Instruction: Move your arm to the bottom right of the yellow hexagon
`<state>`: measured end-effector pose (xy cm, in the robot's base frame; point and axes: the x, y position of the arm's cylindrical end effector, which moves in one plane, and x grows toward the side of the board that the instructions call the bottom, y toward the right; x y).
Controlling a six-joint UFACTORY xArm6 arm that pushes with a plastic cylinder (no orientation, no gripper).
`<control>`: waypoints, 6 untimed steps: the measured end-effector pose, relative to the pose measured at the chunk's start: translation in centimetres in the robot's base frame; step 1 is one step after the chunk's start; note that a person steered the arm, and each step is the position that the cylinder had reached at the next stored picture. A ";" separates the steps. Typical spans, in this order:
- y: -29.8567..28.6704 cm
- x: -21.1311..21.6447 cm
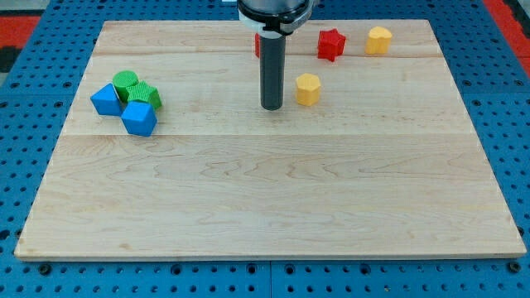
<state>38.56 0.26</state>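
A yellow hexagon block (307, 88) lies on the wooden board in the upper middle of the view. My tip (272, 108) stands on the board just left of it and slightly lower, a small gap apart. A second yellow block (379, 40) sits near the top right. A red star-shaped block (331, 44) lies between them near the top. Another red block (258, 45) is mostly hidden behind the rod.
At the view's left is a tight cluster: a blue block (105, 99), a blue cube (139, 118), a green cylinder (126, 83) and a second green block (146, 95). The wooden board (265, 207) lies on a blue pegboard table.
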 end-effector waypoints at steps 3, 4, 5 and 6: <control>-3.4 0.0; 2.1 2.5; 8.4 2.9; 8.6 1.1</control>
